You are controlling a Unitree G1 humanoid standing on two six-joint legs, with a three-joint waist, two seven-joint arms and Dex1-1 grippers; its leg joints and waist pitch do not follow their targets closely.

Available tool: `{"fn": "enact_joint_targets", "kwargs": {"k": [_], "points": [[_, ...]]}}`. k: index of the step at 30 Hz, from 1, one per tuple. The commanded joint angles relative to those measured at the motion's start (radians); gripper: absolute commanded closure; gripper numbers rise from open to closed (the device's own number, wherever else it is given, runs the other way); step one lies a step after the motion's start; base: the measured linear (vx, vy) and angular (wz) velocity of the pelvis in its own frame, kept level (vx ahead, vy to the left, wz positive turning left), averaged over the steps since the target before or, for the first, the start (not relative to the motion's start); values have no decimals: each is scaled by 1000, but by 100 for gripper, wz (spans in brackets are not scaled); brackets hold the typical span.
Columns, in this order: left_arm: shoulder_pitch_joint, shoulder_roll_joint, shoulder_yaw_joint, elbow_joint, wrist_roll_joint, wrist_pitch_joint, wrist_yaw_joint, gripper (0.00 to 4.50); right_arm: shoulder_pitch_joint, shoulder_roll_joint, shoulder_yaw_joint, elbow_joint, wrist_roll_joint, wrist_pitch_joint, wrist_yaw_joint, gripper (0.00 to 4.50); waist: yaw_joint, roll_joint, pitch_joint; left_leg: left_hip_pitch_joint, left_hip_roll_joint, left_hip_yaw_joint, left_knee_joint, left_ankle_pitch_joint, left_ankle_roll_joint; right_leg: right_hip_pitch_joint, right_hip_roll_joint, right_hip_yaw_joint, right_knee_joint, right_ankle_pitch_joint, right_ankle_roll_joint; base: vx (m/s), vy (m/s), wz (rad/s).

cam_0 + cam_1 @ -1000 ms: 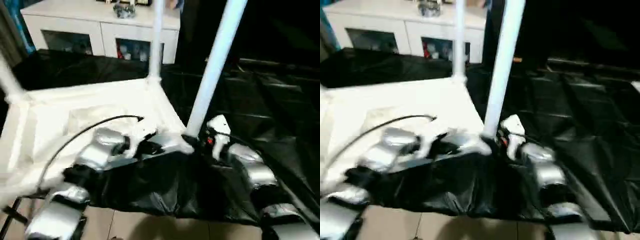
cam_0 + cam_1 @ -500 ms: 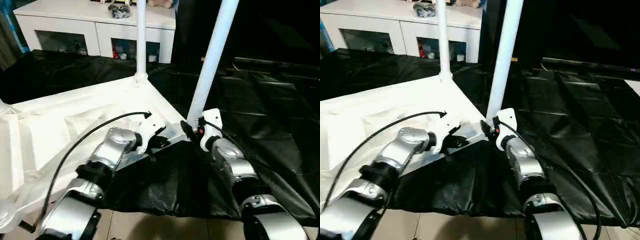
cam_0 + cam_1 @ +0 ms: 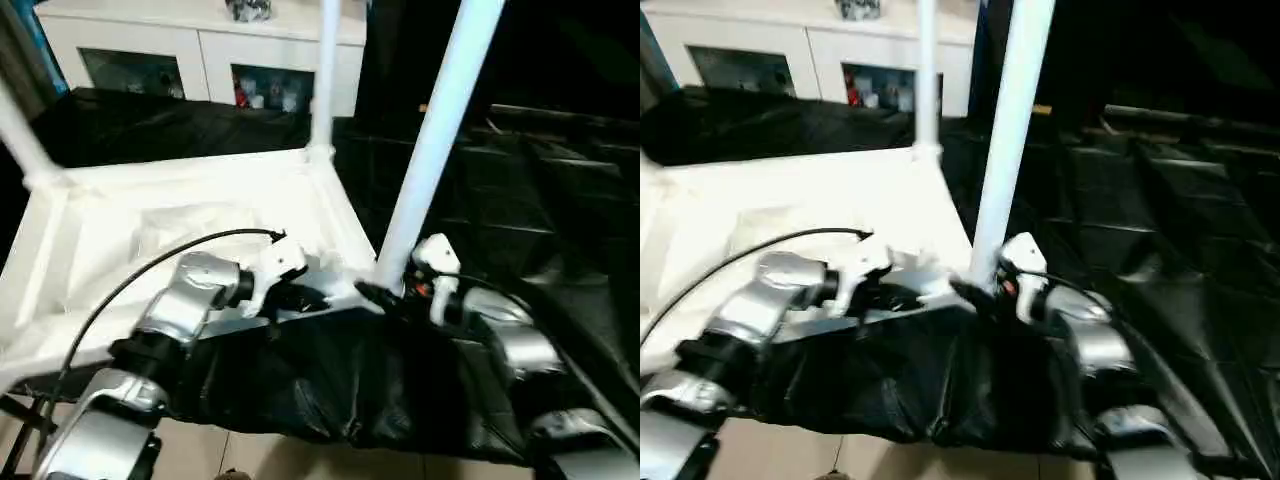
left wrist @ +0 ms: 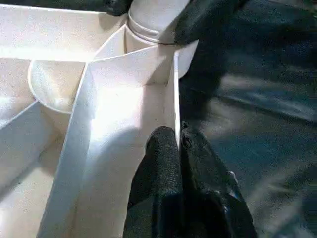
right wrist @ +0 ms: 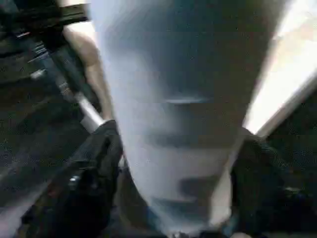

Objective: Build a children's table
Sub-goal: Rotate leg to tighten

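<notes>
**Near corner leg held loosely while the table edge is pinched**

While the children's table (image 3: 190, 215) lies upside down on the black sheet (image 3: 520, 200), with its ribbed underside up, three legs are seen standing in its corner sockets; the near leg (image 3: 440, 130) rises tilted from the corner closest to the robot, the far leg (image 3: 325, 75) stands at the corner towards the white cabinet (image 3: 210, 50), and a third leg (image 3: 20, 135) is seen at the left edge.

The left gripper (image 4: 179, 144) is clenched on the thin side wall of the table top, just beside the near corner socket (image 4: 153, 22); one finger is placed inside the wall and one outside. The right gripper (image 5: 173, 163) is set around the base of the near leg; its fingers (image 5: 94, 168) stand on both sides of the tube, but whether they press it or are loosened cannot be told.

It is judged that the near leg is not yet fully seated, because it leans; if the right gripper is taken away now, the leg could tip further or come out of the socket. If the leg is pushed down while it is tilted, it may jam in the socket, or the light table top may be lifted or slid on the smooth sheet; the pinch on the thin wall could then slip off. The cable (image 3: 150, 270) over the left forearm could also be caught on a rib.
</notes>
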Motion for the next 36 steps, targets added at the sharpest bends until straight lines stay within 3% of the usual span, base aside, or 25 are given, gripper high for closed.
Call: {"fn": "enact_joint_targets", "kwargs": {"k": [1,4,6,13,23,25,31,34,36], "points": [[8,0,7,-20,-38,-13,-9,450,6,-12,33,-47,22,10,92,158,3,-5,-50,-3,32,3,-50,-133,109,63,-60,53,-62,-90,-221,0,0,0],[12,25,8,-19,-38,-22,-37,450,5,-33,42,-63,32,34,144,170,3,-5,-47,0,31,2,-54,-165,79,61,-61,54,-71,-169,-200,0,0,0],[13,31,9,-19,-40,-24,-41,450,6,-36,45,-73,36,41,158,204,3,-5,-48,-1,32,2,-54,-160,71,61,-62,55,-70,-171,-198,0,0,0],[16,43,13,-17,-45,-20,-62,450,22,-46,72,-108,44,77,218,243,5,-9,-51,-3,30,2,-50,-107,83,63,-60,54,-59,-88,-213,0,0,0],[6,16,11,8,-18,12,24,450,45,6,52,-85,54,146,135,251,6,-7,-50,-3,29,1,-51,-121,70,62,-62,54,-63,-126,-205,0,0,0],[1,1,13,13,-11,20,56,450,50,24,39,-74,51,144,85,251,4,-7,-48,-1,29,1,-53,-139,61,61,-64,55,-68,-157,-198,0,0,0],[-36,-100,4,57,37,70,234,450,46,139,-6,12,-18,107,-244,251,-8,-10,-39,6,27,-7,-67,-246,6,54,-67,54,-94,-376,-132,0,0,0],[-58,-163,-3,89,54,80,315,450,36,205,-24,48,-36,100,-384,253,-14,-15,-31,18,25,-11,-70,-328,-4,44,-71,52,-115,-524,-84,0,0,0],[-84,-222,-3,123,59,76,383,450,9,272,-40,103,-63,87,-546,253,-20,-9,-34,24,24,-17,-71,-357,-12,40,-73,50,-121,-569,-64,0,0,0]]}}
